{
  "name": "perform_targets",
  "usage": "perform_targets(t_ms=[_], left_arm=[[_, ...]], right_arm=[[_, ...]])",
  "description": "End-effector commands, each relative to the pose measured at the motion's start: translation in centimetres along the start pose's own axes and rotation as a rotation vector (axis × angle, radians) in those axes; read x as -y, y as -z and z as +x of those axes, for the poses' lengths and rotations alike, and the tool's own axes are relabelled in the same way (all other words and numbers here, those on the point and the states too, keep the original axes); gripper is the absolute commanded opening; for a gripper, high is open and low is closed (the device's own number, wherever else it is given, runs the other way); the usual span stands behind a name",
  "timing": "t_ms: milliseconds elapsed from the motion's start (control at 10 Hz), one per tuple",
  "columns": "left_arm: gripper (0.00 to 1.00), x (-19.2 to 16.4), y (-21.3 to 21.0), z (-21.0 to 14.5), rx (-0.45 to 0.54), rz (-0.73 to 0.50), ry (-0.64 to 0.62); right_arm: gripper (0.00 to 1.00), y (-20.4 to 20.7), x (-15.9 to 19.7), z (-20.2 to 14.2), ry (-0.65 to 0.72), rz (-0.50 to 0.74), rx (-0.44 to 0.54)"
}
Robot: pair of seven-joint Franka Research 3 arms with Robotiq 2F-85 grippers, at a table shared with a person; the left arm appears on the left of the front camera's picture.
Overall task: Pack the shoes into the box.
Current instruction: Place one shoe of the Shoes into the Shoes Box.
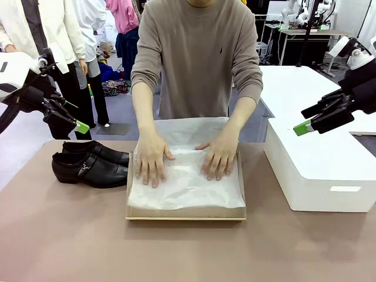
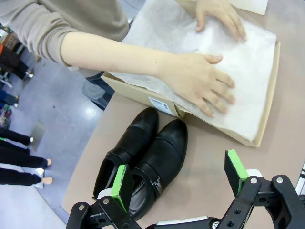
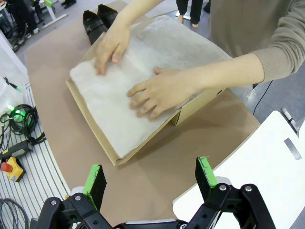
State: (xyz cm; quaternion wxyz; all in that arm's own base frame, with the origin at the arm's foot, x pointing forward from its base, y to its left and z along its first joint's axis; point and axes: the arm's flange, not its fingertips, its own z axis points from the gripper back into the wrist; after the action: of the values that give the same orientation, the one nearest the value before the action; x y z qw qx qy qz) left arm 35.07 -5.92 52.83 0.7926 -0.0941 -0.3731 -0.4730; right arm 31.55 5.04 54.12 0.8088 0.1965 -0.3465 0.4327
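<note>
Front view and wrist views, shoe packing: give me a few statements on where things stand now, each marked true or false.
1. The shoes stand on the table beside the box, not in it. True.
2. The left gripper is shut on a shoe. False: it is open above the shoes, holding nothing.
3. Both of the person's hands lie flat on the tissue paper in the box. True.
4. The white block sits at the box's left. False: it sits at its right.
5. The right gripper is open and empty. True.
</note>
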Motion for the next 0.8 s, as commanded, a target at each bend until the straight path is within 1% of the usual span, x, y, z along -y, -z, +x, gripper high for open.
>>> perform_targets(t_ms=[0, 700], left_arm=[[1.0, -0.16, 0.01, -0.17, 0.008, -0.009, 0.01], [1.0, -0.16, 0.01, -0.17, 0.008, -0.009, 0.01]], right_arm=[[1.0, 0.17, 0.1, 0.13, -0.008, 0.01, 0.013], [1.0, 0.17, 0.1, 0.13, -0.008, 0.01, 0.013]])
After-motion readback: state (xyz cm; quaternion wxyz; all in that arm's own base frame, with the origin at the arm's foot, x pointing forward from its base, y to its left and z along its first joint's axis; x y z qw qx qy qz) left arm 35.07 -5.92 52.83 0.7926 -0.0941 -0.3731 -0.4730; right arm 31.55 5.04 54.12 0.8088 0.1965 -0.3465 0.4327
